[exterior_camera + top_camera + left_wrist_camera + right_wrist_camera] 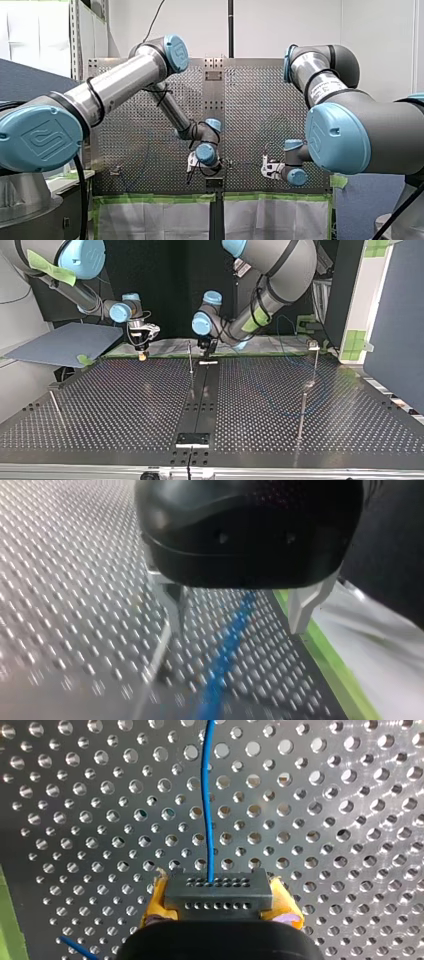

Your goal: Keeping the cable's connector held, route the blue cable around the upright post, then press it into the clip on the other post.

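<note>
Partly hidden — connector (218, 892) (lower edge)

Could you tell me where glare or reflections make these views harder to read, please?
Top view: the glossy table glints in small specks. Right wrist view: sheen brightens the table, yet the blue cable stands out. Left wrist view: the table darkens under my left gripper.

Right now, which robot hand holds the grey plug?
My right gripper, with yellow pads, grips the connector; my left gripper hangs open above the blue cable.
</note>
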